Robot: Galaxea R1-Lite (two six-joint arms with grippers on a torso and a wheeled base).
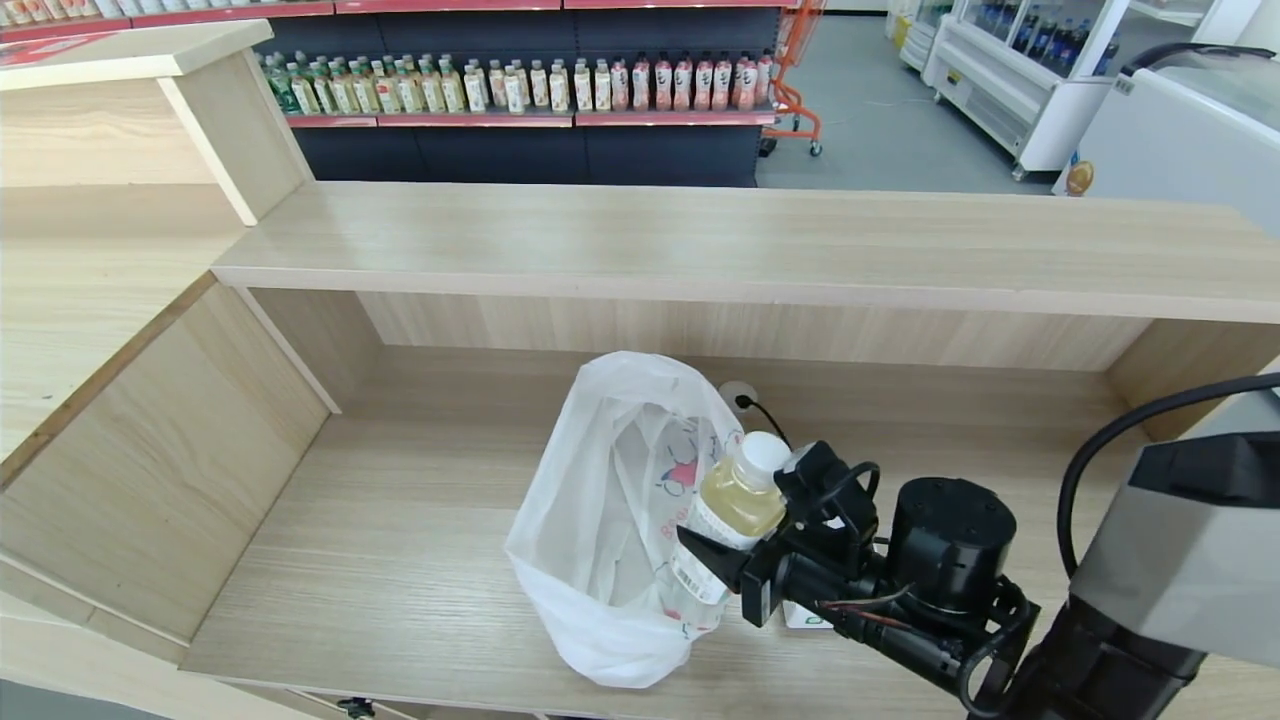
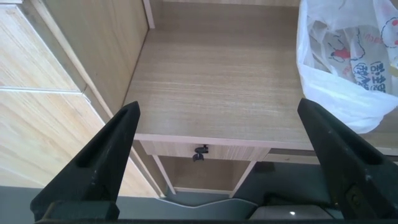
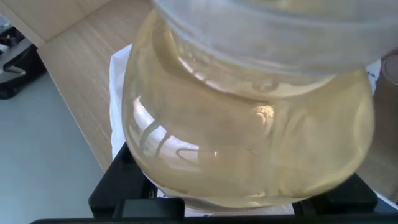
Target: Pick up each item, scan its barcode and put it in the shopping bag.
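Seemed to be at the bagging step: gripped the bottle (image 1: 728, 515) in the right claw (image 1: 750, 508) against the rim of the shopping bag (image 1: 570, 560) on the desk (image 1: 400, 560), not yet dropped in, with the left claw (image 2: 217, 109) spread open and bare.

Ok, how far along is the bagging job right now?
Done: hard to say. The shopping bag stands open on the counter, and its contents are unclear. In hand: the right hand grips a bottle of yellowish drink at the bag's edge, not inside. Left: lowering it in and letting go. The left hand is open and empty.
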